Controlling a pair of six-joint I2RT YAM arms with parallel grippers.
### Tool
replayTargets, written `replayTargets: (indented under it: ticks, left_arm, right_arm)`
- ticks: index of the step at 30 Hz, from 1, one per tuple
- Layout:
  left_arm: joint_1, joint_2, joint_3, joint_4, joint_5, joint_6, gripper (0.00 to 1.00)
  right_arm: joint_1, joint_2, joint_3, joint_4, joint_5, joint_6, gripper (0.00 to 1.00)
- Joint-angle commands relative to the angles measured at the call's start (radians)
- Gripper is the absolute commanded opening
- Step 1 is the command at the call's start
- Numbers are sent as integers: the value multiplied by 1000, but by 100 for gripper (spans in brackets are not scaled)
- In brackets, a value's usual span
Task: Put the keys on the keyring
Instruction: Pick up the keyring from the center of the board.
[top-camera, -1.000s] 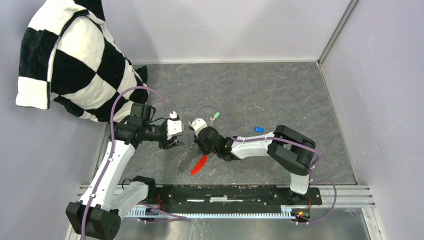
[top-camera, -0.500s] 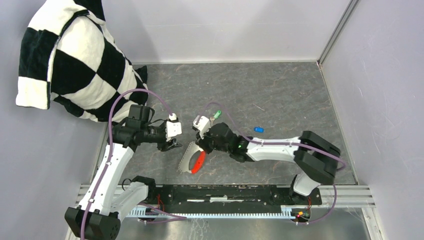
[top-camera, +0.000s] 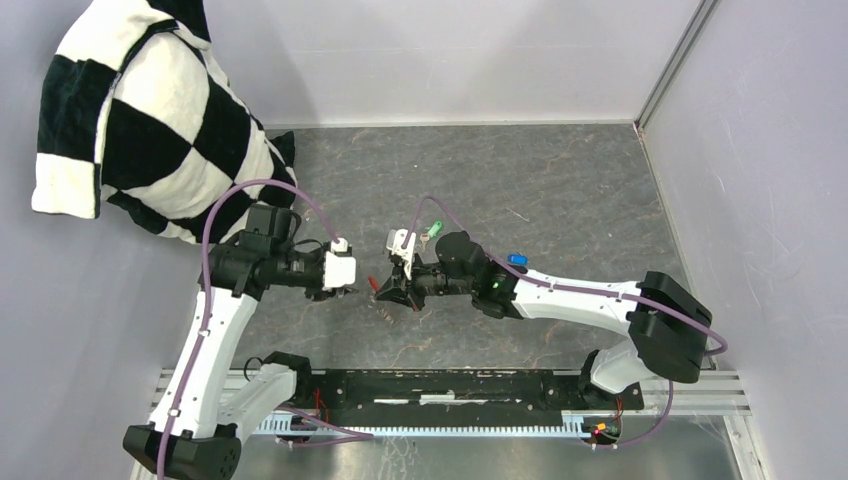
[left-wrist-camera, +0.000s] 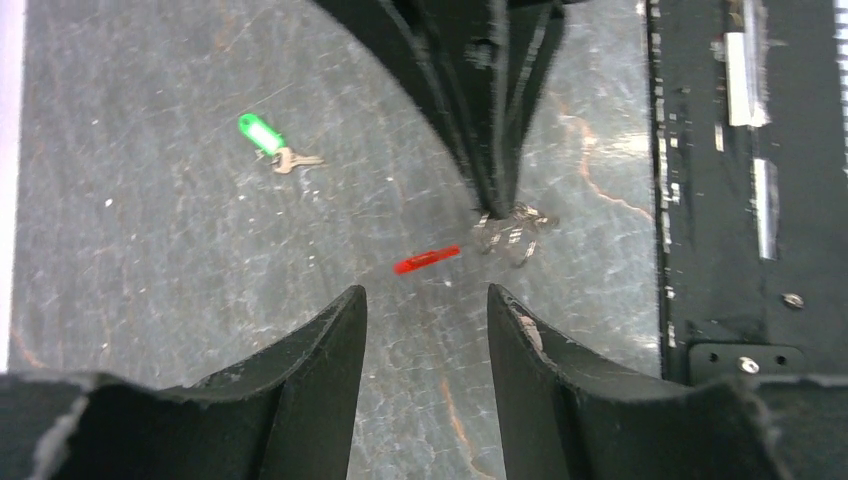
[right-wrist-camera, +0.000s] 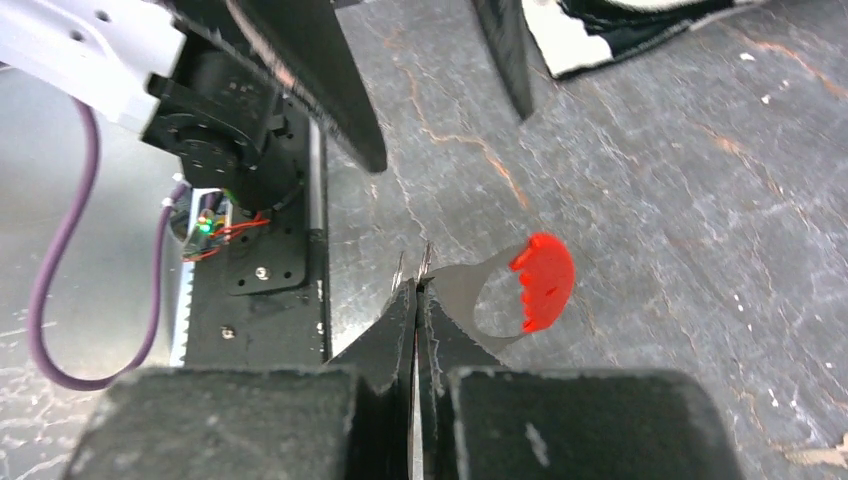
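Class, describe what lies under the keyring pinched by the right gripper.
Only bare grey table shows beneath the keyring. The spot directly under the right gripper is covered by its closed fingers.

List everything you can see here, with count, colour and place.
green key: one, green head, on the table just beyond the right wrist
blue key: one, blue head, on the table by the right arm
keyring: one, grey with red tag, held off the table
cloth: one, black and white checks, far left corner
table: one, grey
rail: one, black, near edge
cables: two, purple, one along each arm
left gripper: one, black, open, facing the keyring
right gripper: one, black, shut on the keyring
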Motion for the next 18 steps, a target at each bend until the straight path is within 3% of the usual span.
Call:
replayTargets:
  ticks: [1,6,11,16,18]
  left_arm:
    - [4,-23,25,-198,57,176,53]
    - [4,-40,-9,-281,75,211,51]
    - [4,-77,-31,-137,109,30,48]
    - [4,-54,35,-114,107,4,48]
    - [4,-26,90,-191,97,47,49]
  right_arm:
    - [0,-52,88,2,-104,-6,1]
    - [4,-67,111,-6,-138,3,0]
    - [14,-73,132,-35,-167,-12,0]
    - [18,-70,156,-96,-191,-43,0]
    - [18,-81,152,-100,-188,-47,0]
